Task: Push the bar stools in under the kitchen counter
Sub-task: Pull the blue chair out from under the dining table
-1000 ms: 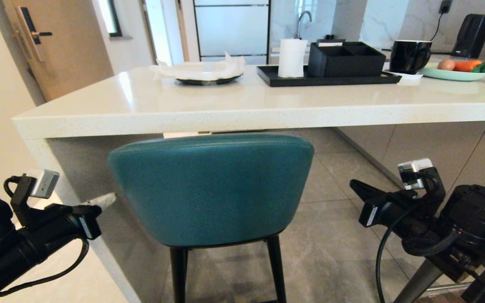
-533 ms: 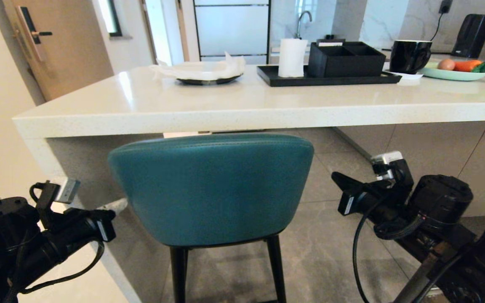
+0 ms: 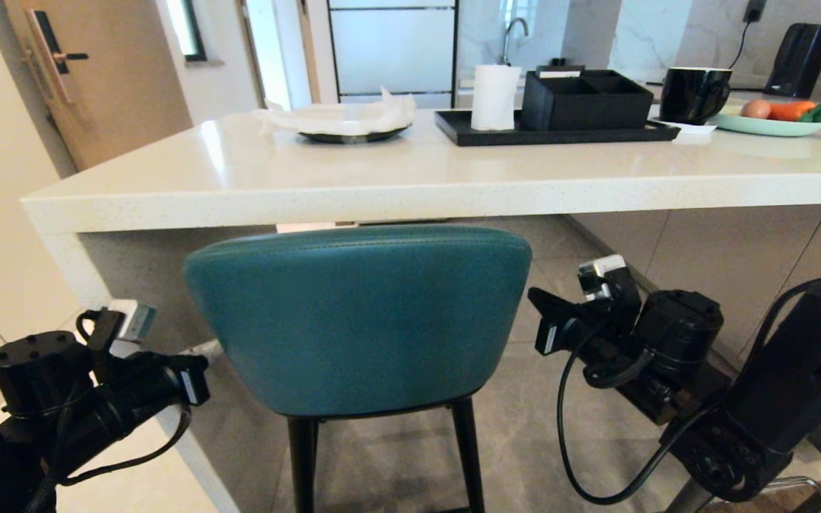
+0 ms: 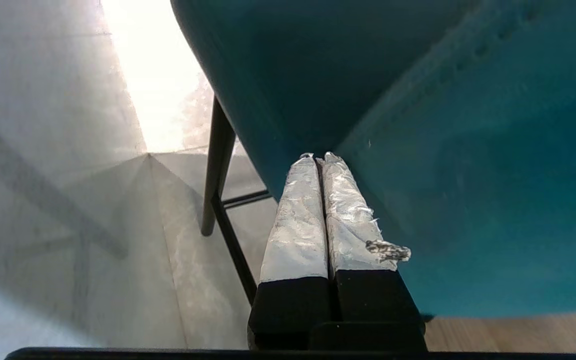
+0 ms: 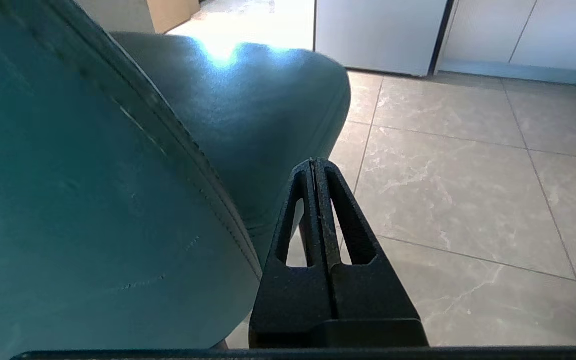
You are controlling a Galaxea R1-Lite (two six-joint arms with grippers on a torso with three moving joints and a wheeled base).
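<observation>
Head view puts us right behind the teal stool [image 3: 357, 320], whose rounded back rises to just below the front edge of the counter [image 3: 410, 192]; its seat is not visibly tucked beneath the slab, and black legs [image 3: 302, 463] drop out of sight below. Our left gripper [image 3: 212, 349] sits at the backrest's left side, fingers pressed together and empty; the left wrist view shows those foil-wrapped fingers [image 4: 298, 215] with tips at the teal shell [image 4: 468, 150], though we cannot tell whether they touch it. Our right gripper [image 3: 533, 296] is just beside the backrest's right edge, likewise clenched on nothing; in the right wrist view its black fingers [image 5: 348, 220] point past the seat [image 5: 248, 120] over the grey tiled floor [image 5: 468, 175]. On the counter stand a black tray [image 3: 560, 132], a paper roll [image 3: 494, 97] and a mug [image 3: 692, 94].
</observation>
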